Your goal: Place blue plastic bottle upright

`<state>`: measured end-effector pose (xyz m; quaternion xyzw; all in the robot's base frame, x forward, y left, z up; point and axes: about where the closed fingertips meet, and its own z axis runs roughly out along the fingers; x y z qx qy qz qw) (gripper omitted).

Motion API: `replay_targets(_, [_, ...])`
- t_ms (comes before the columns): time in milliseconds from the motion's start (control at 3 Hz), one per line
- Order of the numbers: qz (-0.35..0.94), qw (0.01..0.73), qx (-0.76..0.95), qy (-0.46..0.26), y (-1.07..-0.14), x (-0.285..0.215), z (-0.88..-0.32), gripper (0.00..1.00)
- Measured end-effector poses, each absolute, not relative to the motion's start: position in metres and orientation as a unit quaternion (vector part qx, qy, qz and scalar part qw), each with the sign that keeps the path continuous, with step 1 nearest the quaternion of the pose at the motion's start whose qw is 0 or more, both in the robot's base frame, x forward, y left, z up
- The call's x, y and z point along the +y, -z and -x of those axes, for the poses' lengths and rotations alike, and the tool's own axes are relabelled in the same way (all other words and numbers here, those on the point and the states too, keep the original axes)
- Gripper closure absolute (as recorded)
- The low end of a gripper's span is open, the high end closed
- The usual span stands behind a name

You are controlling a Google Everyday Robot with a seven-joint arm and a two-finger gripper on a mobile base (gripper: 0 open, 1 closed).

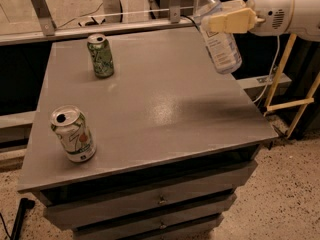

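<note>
The blue plastic bottle [218, 38] is clear with a white cap and a pale label. It hangs in the air above the right rear part of the grey table [165, 109], nearly upright, cap tilted to the upper left. My gripper [224, 22] comes in from the right on a white arm [285, 13]. Its yellowish fingers [229, 21] are shut on the bottle's upper body. The bottle's base is well above the tabletop.
A green-and-white soda can [100, 55] stands at the back left of the table. A second can [73, 134] stands at the front left. A metal rail [100, 28] runs behind the table. Drawers [160, 200] are under the tabletop.
</note>
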<state>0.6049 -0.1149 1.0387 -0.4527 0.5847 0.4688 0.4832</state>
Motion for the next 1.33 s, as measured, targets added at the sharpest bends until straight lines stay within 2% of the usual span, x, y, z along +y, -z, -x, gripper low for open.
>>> replay_targets(333, [0.420, 0.537, 0.544, -0.489, -1.0518, -0.1322, -0.5960, 1.00])
replay_targets(1000, [0.410, 0.548, 0.542, -0.487, -1.0545, -0.1316, -0.5973, 1.00])
replay_targets(1333, [0.407, 0.556, 0.505, -0.521, -1.0468, -0.1245, -0.6055, 1.00])
